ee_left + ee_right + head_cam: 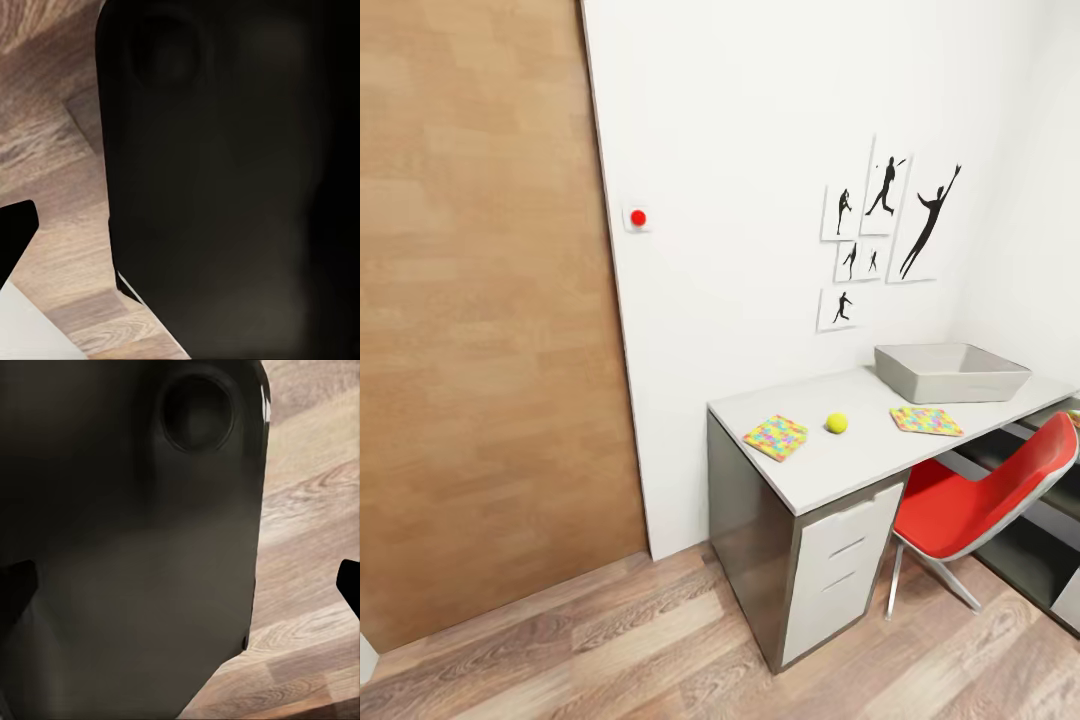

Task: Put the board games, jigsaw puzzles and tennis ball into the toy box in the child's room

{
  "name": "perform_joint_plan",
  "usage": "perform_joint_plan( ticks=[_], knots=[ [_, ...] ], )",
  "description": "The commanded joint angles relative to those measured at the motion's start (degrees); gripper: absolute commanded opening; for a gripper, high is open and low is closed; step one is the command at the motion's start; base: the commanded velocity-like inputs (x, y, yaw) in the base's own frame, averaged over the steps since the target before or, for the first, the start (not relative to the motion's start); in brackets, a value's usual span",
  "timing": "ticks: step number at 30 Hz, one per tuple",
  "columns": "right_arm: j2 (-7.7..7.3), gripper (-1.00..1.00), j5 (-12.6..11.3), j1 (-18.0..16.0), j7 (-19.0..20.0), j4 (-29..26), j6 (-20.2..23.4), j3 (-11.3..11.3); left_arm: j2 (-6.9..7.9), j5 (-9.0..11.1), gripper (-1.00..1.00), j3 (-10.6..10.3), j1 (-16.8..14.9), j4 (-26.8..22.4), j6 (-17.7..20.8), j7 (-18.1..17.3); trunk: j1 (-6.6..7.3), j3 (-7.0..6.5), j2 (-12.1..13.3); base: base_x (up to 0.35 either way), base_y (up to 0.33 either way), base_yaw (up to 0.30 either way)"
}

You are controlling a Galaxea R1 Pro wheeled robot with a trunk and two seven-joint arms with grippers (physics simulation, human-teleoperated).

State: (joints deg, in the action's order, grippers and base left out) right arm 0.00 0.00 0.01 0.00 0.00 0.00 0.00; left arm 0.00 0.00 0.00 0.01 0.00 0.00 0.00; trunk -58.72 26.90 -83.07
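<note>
1. On my head feed I see a child's room corner: a white wall [760,150], a wooden door [480,300] filling the left of the frame, and plank flooring [610,640] along the bottom.
2. The table [830,465] stands at the right centre of the frame, against the wall, with white drawers [840,570] under its near end.
3. The toy box [950,372] sits on the tabletop towards the upper right, close to the wall.
4. One jigsaw puzzle [776,437] lies flat near the table's left end; the second jigsaw puzzle [926,421] lies just in front of the toy box.
5. The tennis ball [837,423] rests between the two puzzles, touching neither.
6. A red chair [980,495] is tucked beside the table at the right edge of the frame.
7. Black silhouette posters [885,230] hang on the wall above the table, and a red button [638,217] sits beside the door.
8. Both wrist feeds show a dark robot body part up close with wooden floor behind it; dark finger tips poke in at the edges, and I cannot tell whether either gripper is open or closed.
</note>
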Motion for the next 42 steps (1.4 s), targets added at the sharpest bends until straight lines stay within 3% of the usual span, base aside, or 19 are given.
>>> perform_joint_plan(
  ticks=[1, 4, 13, 30, 42],
  knots=[
    [0.00, 1.00, 0.0, 0.0, 0.0, 0.0, 0.0, 0.0, 0.00, 0.0, 1.00, 0.0, 0.0, 0.0, 0.0, 0.0, 0.00, 0.03, 0.0, 0.000, 0.000, 0.000],
    [0.88, 1.00, -0.1, 0.0, -0.2, 0.0, -0.1, -0.1, -0.97, 0.1, 1.00, 0.0, -0.1, -0.1, -0.3, 0.0, 0.00, 0.03, 0.0, 0.000, 0.000, 0.000],
    [2.13, 1.00, 0.4, 0.0, -0.2, 0.0, -0.2, 0.3, -0.97, 0.0, 1.00, -0.1, -0.1, -0.1, -0.3, 0.0, 0.00, 0.03, 0.0, 0.000, 0.000, 0.000],
    [2.05, 1.00, -0.2, 0.0, -0.2, 0.0, -0.4, -0.2, -1.03, 0.0, 1.00, 0.1, -0.1, -0.1, -0.3, 0.0, 0.00, 0.03, 0.0, 0.000, 0.000, -0.004],
    [2.11, 1.00, -0.3, 0.0, -0.2, 0.0, -0.2, -0.3, -1.07, 0.0, 1.00, 0.1, -0.1, -0.1, -0.3, 0.0, 0.00, 0.03, 0.0, 0.000, 0.000, -0.233]
  ],
)
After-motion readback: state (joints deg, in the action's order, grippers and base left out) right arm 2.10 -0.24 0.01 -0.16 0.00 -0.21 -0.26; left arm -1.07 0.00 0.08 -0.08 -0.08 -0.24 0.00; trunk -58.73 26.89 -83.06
